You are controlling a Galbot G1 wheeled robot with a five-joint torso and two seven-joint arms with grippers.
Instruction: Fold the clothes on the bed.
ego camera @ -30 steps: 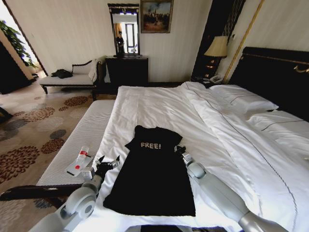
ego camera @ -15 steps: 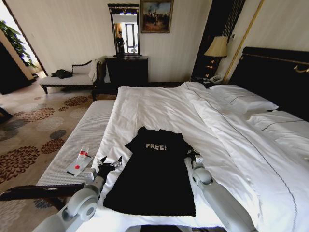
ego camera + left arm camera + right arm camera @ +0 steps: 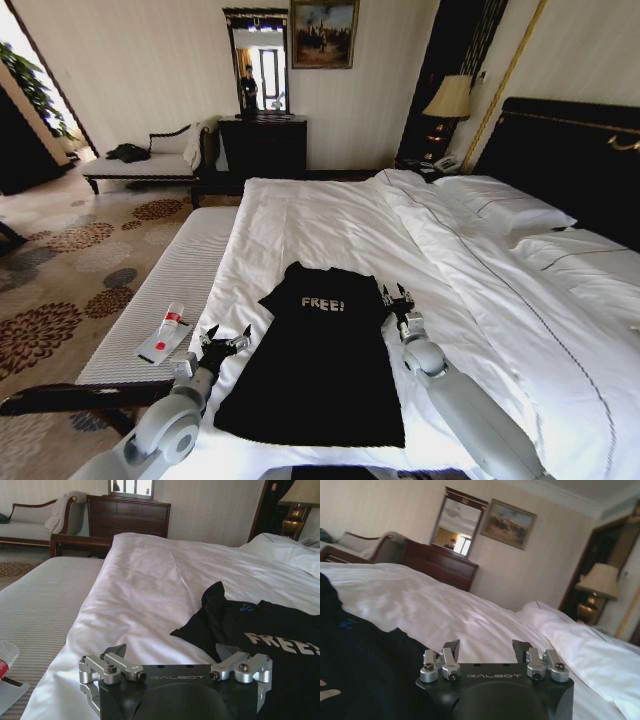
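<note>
**Operator:** Right, head view first. The black top point(image 3: 315, 355) lies flat on the bed point(image 3: 330, 215), lettering up, collar pointing away from me. My left hand point(image 3: 224, 340) sits just beside the garment's left edge, about level with the armhole, fingers spread and holding nothing. My right hand point(image 3: 397, 297) is just off the right shoulder of the top, fingers also apart and empty.

**Observer:** So no fold started?

**Operator:** I judge not; the top is spread out full length, and my right hand has just let go of it after tugging it to the right, while my left hand waits.

**Observer:** And the left wrist view?

**Operator:** There the left hand point(image 3: 176, 666) has its fingers wide open over white sheet, with the top's point(image 3: 260, 645) sleeve edge just ahead of it and off to one side, not between the fingers. A little of the fabric is humped up near the shoulder.

**Observer:** Right wrist?

**Operator:** The right hand point(image 3: 486, 657) is open too, nothing in it; the top point(image 3: 365, 670) fills the near side beside it, bare sheet lies ahead.

**Observer:** What does the next move want?

**Operator:** By my reckoning, each hand must drop to the cloth's edge and pinch only the black fabric, not the sheet under it, both at matching height so the fold comes over straight.
</note>
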